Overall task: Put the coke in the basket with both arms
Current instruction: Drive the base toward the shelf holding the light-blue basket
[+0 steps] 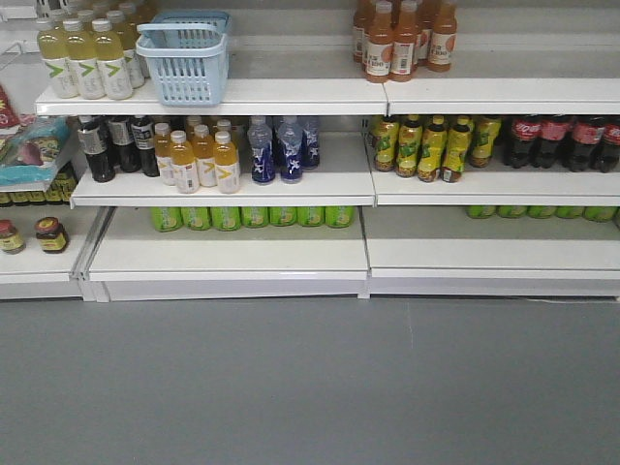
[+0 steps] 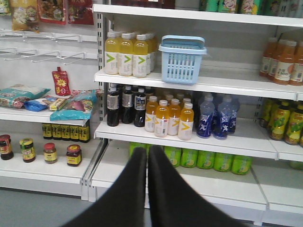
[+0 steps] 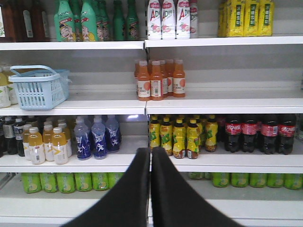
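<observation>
Several coke bottles (image 1: 557, 141), dark with red labels, stand at the right end of the middle shelf; the right wrist view shows the coke bottles (image 3: 251, 134) too. The light blue basket (image 1: 185, 60) sits on the top shelf at the left, empty as far as I can see, and appears as the basket (image 2: 182, 59) and the basket (image 3: 39, 88) in both wrist views. My left gripper (image 2: 147, 152) is shut and holds nothing, well back from the shelves. My right gripper (image 3: 150, 152) is likewise shut and empty. Neither arm shows in the front view.
Yellow drinks (image 1: 87, 60) stand left of the basket, orange juice bottles (image 1: 402, 39) on the top shelf at right. The middle shelf holds dark white-labelled bottles (image 1: 116, 145), orange drinks (image 1: 199, 160), blue bottles (image 1: 281, 150) and yellow-green tea bottles (image 1: 431, 147). Grey floor (image 1: 310, 387) lies before the shelves.
</observation>
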Controlling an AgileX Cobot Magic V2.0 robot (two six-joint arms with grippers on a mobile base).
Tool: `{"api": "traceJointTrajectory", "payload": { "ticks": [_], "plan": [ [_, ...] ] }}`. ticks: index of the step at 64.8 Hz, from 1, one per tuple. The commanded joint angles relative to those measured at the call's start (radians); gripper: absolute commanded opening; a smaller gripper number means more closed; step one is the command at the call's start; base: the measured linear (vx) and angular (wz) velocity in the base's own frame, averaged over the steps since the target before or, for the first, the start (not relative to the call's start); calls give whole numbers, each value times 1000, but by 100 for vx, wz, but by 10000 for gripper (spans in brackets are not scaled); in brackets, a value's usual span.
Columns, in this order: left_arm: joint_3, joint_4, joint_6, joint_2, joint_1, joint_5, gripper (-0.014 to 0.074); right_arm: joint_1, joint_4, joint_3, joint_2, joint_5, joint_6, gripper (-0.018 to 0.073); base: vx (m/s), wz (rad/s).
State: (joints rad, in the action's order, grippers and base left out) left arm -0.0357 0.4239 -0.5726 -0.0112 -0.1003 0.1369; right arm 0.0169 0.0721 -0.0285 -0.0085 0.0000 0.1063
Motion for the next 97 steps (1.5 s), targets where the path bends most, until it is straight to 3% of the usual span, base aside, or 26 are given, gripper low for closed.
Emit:
{"api": "traceJointTrajectory", "payload": {
  "ticks": [1,97],
  "plan": [
    [-6,-3,-9,-16,0,-74,-6,-3,6,-19,-15,-75,-5,-5,12,23],
    [-6,-3,-9,-16,0,-74,-5,-3,6,-19,-15,-75,-5,-5,19,4]
  ]
}}
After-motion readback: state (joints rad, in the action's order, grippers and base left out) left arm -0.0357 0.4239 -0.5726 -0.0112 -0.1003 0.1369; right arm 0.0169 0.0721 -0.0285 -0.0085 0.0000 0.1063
